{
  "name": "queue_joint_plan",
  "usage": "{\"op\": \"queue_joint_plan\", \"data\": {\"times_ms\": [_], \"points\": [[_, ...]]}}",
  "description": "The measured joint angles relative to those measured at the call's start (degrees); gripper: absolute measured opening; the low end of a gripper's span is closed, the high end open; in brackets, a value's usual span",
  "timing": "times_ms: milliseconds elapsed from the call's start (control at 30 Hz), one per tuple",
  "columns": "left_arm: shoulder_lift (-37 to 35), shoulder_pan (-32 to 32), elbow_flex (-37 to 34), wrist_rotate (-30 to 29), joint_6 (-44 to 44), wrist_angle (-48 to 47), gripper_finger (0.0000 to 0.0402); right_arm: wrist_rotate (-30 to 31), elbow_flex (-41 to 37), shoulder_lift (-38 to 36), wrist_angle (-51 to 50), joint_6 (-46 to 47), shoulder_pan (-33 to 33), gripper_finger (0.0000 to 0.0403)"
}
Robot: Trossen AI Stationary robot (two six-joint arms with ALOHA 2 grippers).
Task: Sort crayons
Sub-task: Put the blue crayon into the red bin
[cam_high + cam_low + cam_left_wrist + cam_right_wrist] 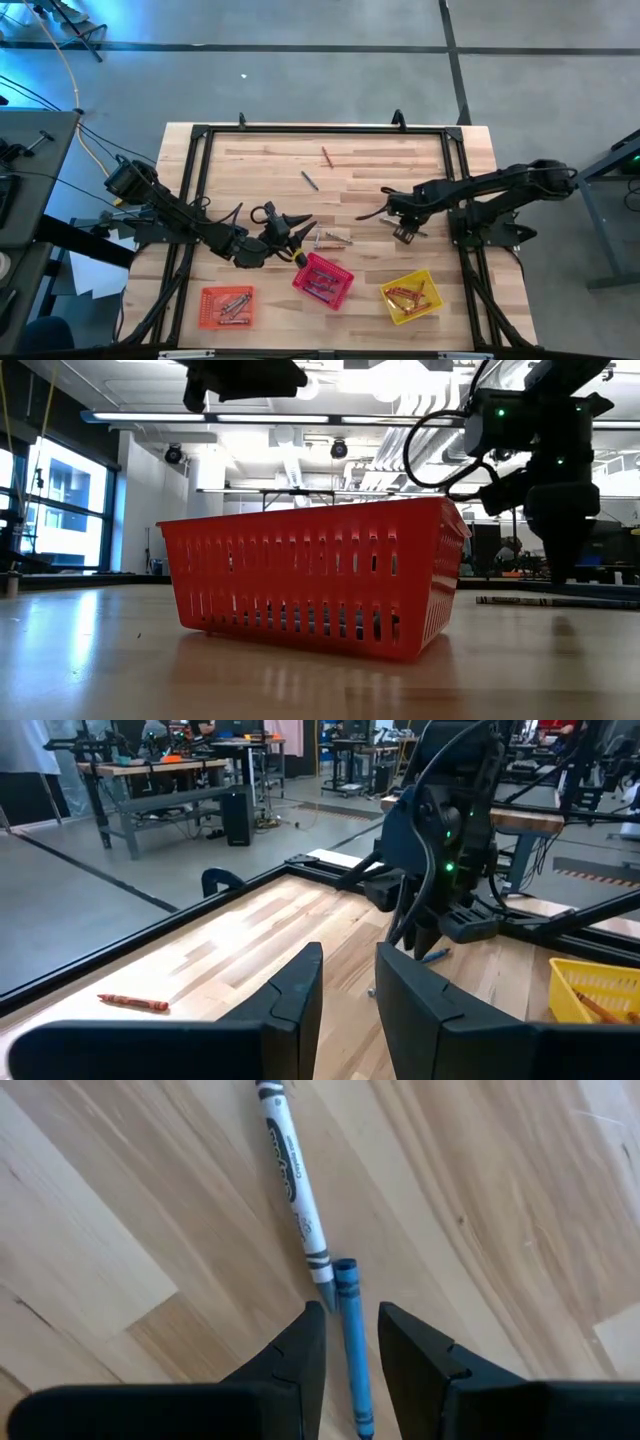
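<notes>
Jaws on my right gripper [350, 1342] straddle the blue crayon [352, 1350] on the surface, narrowly apart, not yet clamped; I worry the white crayon [290, 1175] touching its tip gets dragged.

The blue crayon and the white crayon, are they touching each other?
Touching. In the right wrist view, the white crayon's pointed tip meets the flat end of the blue crayon, with no wood showing between them.
</notes>
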Motion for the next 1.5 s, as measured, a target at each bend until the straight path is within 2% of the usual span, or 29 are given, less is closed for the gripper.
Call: {"op": "queue_joint_plan", "data": {"times_ms": [700, 800, 967, 1233, 1333, 1500], "points": [[0.0, 0.0, 0.0, 0.0, -0.6, -2.0, 0.0079, -2.9, 0.3, 9.9, -0.7, -3.0, 0.0, 0.0086], [0.0, 0.0, 0.0, 0.0, -0.6, -2.0, 0.0079, -3.0, 0.2, 10.1, -0.8, -3.0, 0.0, 0.0068], [0.0, 0.0, 0.0, 0.0, -0.7, -2.0, 0.0078, -3.9, 0.2, 10.1, -1.9, -3.9, 0.0, 0.001], [0.0, -0.1, 0.0, 0.0, -1.5, -2.0, 0.0078, -4.3, 0.5, 8.5, -6.2, -4.0, 0.0, 0.0005], [0.0, -0.1, 0.0, 0.0, -1.5, -1.9, 0.0078, -2.3, 2.2, 6.2, -10.7, -4.1, 0.0, 0.0004], [0.0, 0.0, 0.0, 0.0, -1.5, -1.8, 0.0078, 4.9, 6.8, 1.3, -13.9, -2.4, 0.0, 0.0002]]}}
